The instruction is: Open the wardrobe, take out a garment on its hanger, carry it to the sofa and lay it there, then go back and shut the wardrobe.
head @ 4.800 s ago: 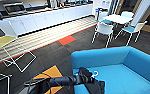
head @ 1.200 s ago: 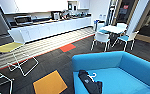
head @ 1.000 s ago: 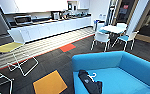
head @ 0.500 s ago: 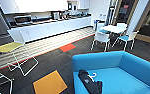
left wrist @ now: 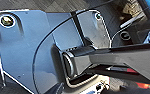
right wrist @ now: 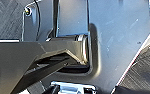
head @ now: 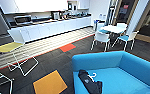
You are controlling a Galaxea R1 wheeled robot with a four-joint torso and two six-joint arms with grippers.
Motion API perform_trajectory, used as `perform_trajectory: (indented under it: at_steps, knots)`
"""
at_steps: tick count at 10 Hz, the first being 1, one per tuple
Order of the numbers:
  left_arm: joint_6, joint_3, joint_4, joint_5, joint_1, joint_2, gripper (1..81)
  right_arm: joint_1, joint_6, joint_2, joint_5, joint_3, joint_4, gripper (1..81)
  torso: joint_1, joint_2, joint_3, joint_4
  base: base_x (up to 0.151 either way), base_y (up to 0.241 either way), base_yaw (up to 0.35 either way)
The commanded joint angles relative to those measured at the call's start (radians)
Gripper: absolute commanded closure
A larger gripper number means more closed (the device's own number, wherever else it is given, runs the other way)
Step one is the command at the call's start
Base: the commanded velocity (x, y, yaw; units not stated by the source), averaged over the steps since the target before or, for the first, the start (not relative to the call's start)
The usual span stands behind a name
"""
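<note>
The bright blue sofa (head: pixel 131 62) takes up the lower right of the head view, close in front of me. On its seat near the left arm, the long black garment (head: pixel 89 82) lies in a loose strip. Its thin white hanger (head: pixel 92 75) rests at the garment's upper end, hook pointing toward the sofa back. Nothing is touching the garment or the hanger. In both wrist views I see my own dark plate and jointed bar above grey carpet.
A white wire chair with a yellow seat (head: pixel 8 47) stands at the left. A white table (head: pixel 113 28) with blue-seated chairs stands at the back right. A long white kitchen counter (head: pixel 48 28) runs along the far wall. An orange floor tile (head: pixel 49 83) lies left of the sofa.
About five seconds ago a dark arm reached over the sofa's left end at the garment; it has left the head view. The camera has shifted a little. The garment lies still.
</note>
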Motion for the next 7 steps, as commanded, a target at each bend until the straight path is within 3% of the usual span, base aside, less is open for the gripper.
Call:
perform_trajectory:
  at_steps: [1,4,7]
  knots:
    - [0.004,0.004,0.02,0.021,-0.014,-0.018,1.0,0.019,-0.004,0.011,-0.049,0.007,-0.005,1.0,0.0,0.0,0.0,0.0,0.0,0.0,0.0]
    - [0.004,0.004,0.02,0.023,-0.014,-0.018,1.0,0.019,-0.004,0.011,-0.049,0.009,-0.005,1.0,0.0,0.0,0.0,0.0,0.0,0.0,0.0]
    - [0.004,-0.001,0.026,0.024,-0.014,-0.018,1.0,0.019,-0.004,0.011,-0.049,0.007,-0.005,1.0,0.0,0.0,0.0,0.0,0.0,0.0,0.146]
